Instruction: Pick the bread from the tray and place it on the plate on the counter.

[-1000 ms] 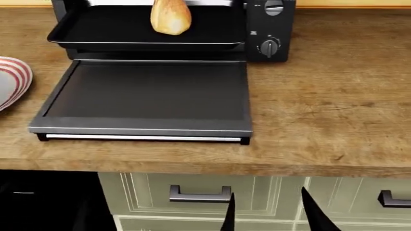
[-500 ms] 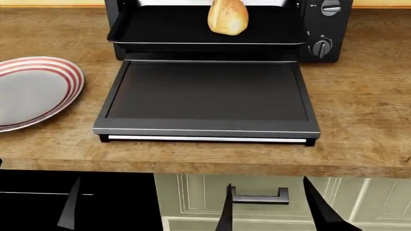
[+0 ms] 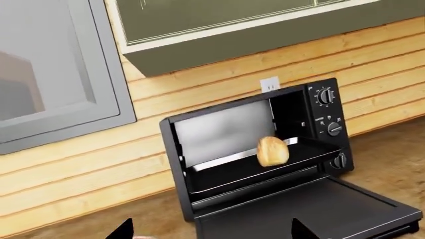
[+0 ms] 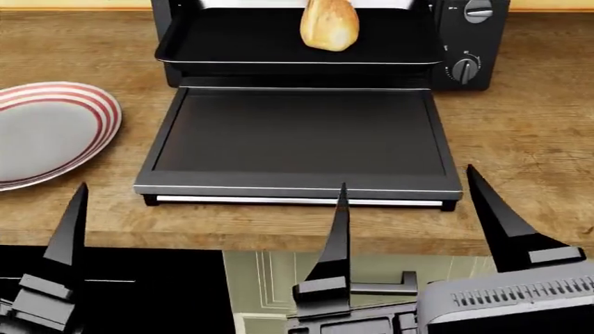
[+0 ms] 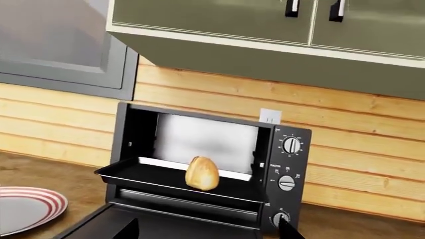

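Bread [image 4: 329,25] sits at the top centre of the head view, a small golden-brown roll resting on the black tray [image 4: 232,43], which is pulled partway out of a black toaster oven [image 4: 469,35]. In the right wrist view the roll [image 5: 202,174] stands near the middle of the tray [image 5: 133,175], in front of the oven's pale back wall; the left wrist view shows it [image 3: 272,151] towards the end of the tray [image 3: 226,174] nearer the knobs.

Below the tray in the head view, the oven door [image 4: 297,139] lies folded down flat on the wooden counter [image 4: 529,146]. At the left edge of that frame the striped plate [image 4: 51,132] rests on the counter, just beside the door and well apart from the roll.

Both grippers hang low at the bottom of the head view, in front of the counter edge, touching nothing. The right gripper [image 4: 415,209] has its two dark pointed fingers spread wide with nothing between them. Only one finger of the left gripper [image 4: 67,229] shows there, at lower left; in the left wrist view two finger tips appear far apart at the bottom edge, so its fingers are also wide and empty.
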You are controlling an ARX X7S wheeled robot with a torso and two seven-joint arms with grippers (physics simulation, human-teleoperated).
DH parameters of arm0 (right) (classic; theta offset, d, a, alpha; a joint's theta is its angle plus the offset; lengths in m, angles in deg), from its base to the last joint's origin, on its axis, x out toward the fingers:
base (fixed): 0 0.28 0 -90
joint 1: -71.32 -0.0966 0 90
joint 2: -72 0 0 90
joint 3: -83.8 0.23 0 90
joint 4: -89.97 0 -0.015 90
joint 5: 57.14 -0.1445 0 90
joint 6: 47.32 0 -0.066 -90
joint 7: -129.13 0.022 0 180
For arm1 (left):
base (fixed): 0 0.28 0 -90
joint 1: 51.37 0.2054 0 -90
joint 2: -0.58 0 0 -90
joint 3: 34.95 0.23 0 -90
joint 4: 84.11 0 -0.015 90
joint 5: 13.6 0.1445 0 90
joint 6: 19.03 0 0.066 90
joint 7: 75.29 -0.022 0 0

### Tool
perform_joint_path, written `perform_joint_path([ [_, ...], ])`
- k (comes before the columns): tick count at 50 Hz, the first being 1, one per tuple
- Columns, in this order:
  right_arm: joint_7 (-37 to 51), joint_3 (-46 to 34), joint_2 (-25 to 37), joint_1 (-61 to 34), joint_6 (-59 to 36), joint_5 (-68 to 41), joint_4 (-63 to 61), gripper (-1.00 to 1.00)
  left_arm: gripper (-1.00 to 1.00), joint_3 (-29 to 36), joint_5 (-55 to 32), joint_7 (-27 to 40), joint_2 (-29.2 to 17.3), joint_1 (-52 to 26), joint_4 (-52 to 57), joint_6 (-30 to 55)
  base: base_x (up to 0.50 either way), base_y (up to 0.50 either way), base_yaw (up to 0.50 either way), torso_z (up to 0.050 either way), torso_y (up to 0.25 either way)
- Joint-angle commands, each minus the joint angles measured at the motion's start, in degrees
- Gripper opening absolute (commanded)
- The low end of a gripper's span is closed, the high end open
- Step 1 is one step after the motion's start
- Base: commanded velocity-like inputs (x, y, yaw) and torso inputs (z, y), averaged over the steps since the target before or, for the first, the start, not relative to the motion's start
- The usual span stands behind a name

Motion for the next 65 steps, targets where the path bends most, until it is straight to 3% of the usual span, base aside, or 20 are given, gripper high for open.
perform_joint_path([
  [1,14.37,-2.81,9.37,-12.3,-1.61,-17.2,-0.74,1.0,1.0,1.19,-15.89,7.15,-5.01,-15.62,-1.38,2.49,0.26,0.0,0.0,0.05,0.021],
  [11,23.77,-11.63,18.43,-20.67,6.53,-24.83,-0.81,1.0,1.0,2.31,-27.84,12.89,-5.88,-28.61,-2.15,5.42,0.45,0.0,0.0,0.05,0.024],
  [18,30.25,-24.68,25.87,-30.54,15.35,-27.56,-0.87,1.0,1.0,3.1,-34.43,16.02,-6.04,-36.03,-2.48,6.24,0.47,0.0,0.0,0.05,0.024],
  [36,37.96,-56.56,36.23,-55.83,31.61,-27.91,-0.86,1.0,1.0,5.07,-38.05,18.2,-3.99,-40.84,-2.82,7.4,0.46,0.0,0.0,0.05,0.025],
  [43,40.2,-63.86,37.74,-62.14,34.36,-27.85,-0.83,1.0,1.0,5.1,-37.61,18.26,-4.09,-40.39,-3.81,7.5,0.39,0.0,0.0,0.048,0.02],
  [46,40.33,-65.77,38.13,-63.75,35.35,-27.83,-0.8,1.0,1.0,4.44,-36.45,17.03,-4.1,-39.79,-4.3,7.26,0.0,0.0,0.0,0.0,0.0],
  [53,39.89,-71.63,39.93,-68.55,38.63,-27.65,-0.87,1.0,1.0,5.92,-31.88,5.55,1.37,-38.58,-12.04,7.83,0.0,0.0,0.0,0.0,0.0],
  [65,42.4,-98.51,40.99,-90.51,47.5,-25.55,-0.89,1.0,1.0,9.29,-27.62,-12.0,8.39,-38.53,-24.41,8.38,0.0,0.0,0.0,0.0,0.0],
])
